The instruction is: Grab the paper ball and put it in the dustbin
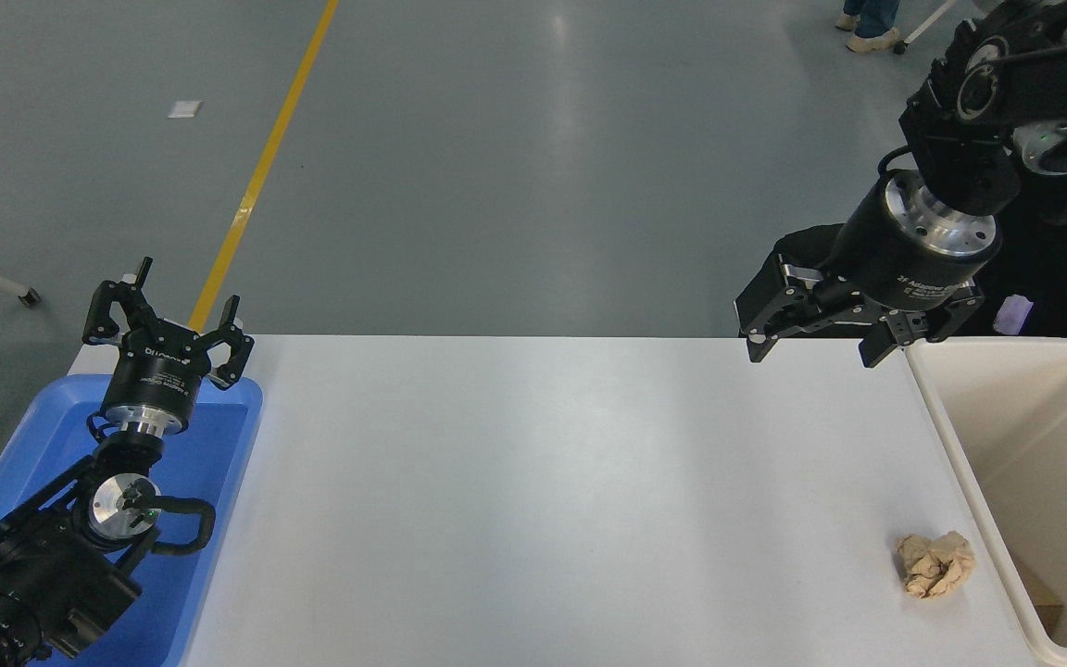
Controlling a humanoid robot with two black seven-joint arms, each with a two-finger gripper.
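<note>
A crumpled tan paper ball [935,564] lies on the white table [543,500] near its front right, a short way left of the dustbin. The dustbin [964,463] is a cream-white bin along the table's right side, its inside mostly bare. My right gripper [809,355] hangs open over the table's far right edge, well behind the paper ball, with nothing between its fingers. My left gripper [168,313] is parked open at the far left, above the blue tray.
A shallow blue tray [228,445] sits at the table's left end under the left arm. A person's feet [870,26] show on the floor at the top right. Something dark and purple [1052,278] stands behind the dustbin.
</note>
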